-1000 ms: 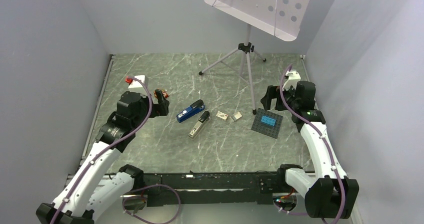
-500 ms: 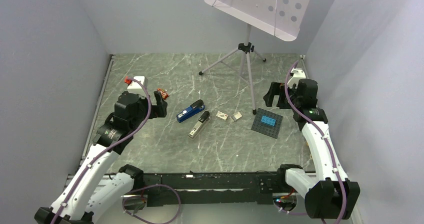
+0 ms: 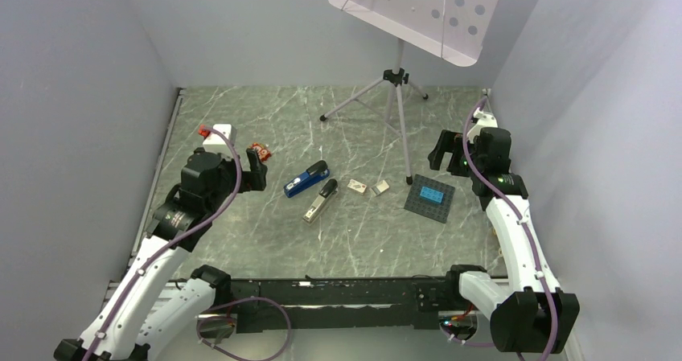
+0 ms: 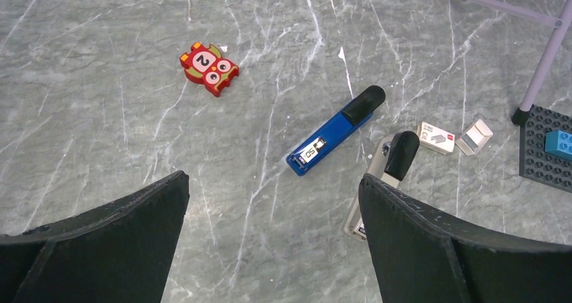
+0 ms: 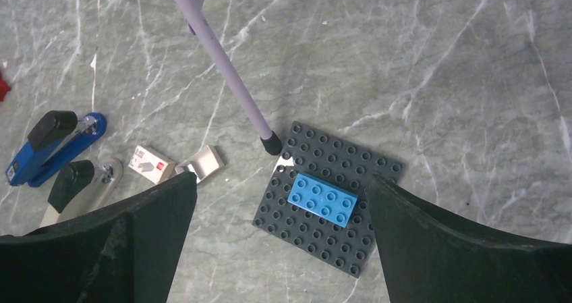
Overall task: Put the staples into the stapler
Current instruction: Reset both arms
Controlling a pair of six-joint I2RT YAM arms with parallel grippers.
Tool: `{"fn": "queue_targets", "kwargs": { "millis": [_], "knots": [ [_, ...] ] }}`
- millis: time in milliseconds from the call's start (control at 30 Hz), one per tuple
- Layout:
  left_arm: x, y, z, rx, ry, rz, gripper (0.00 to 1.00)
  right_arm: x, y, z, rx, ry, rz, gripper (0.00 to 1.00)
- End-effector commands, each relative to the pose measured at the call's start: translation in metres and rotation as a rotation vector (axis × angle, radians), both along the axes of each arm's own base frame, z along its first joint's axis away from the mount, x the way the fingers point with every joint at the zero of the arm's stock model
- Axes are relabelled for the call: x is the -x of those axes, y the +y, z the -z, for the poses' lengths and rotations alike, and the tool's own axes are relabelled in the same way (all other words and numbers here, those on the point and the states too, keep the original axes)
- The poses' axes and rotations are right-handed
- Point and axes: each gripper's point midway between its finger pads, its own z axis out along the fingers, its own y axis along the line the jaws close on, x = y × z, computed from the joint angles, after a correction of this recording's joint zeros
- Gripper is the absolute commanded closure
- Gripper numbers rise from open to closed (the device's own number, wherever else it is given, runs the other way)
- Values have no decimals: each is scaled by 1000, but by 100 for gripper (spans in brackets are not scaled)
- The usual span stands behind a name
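**A:** Opening step, by the look of it: nothing picked up, neither stapler opened. Nearest in: grey stapler (image 3: 320, 200), shut, lying close beside the blue stapler (image 3: 306, 178), on its near side.

**B:** Can't tell which one to load. Then the staples (image 3: 380, 187), resting flat on the table to the right of the blue stapler, just past a small white box (image 3: 358, 186).

**A:** Tiny target. Next, probably: dropping low over that block, pinching gently across the narrow sides, and flipping one stapler's top open with the other arm.

**B:** On to the arms. Left gripper (image 3: 257, 168): hovering left of the blue stapler, wrist tipped down at the table, fingers spread wide, empty.

**A:** Right gripper (image 3: 441, 152): raised well right of the blue stapler, likewise gaping, gripping nothing.

**B:** Farthest back, left of the blue stapler: red owl toy (image 3: 259, 149). Best ignored.
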Motion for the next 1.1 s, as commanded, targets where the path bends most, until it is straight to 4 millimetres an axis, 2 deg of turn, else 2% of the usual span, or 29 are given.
{"fn": "queue_targets", "kwargs": {
  "millis": [0,467,667,733,767,800,900,967,1067],
  "knots": [
    [0,4,-25,1,-56,-6,0,-4,-8,-23,-2,-47,58,0],
    [2,5,-26,7,-62,-12,0,-4,-8,-22,-4,-47,61,0],
    [3,-7,-26,33,-78,54,1,1,9,-17,3,-48,-78,0],
    [4,-21,-27,49,-97,140,1,6,20,-15,29,-68,-193,0],
    [6,-31,-29,66,-120,197,1,11,34,-13,35,-93,-314,0],
    [8,-43,-32,82,-144,269,1,19,46,-11,64,-124,-454,0],
    [15,-70,-34,115,-201,442,1,58,94,-1,79,-251,-948,0],
    [19,-81,-32,113,-237,522,1,72,109,9,87,-290,-1106,0],
    [24,-89,-28,82,-301,608,1,84,127,34,225,-315,-1343,0]
  ]
}}
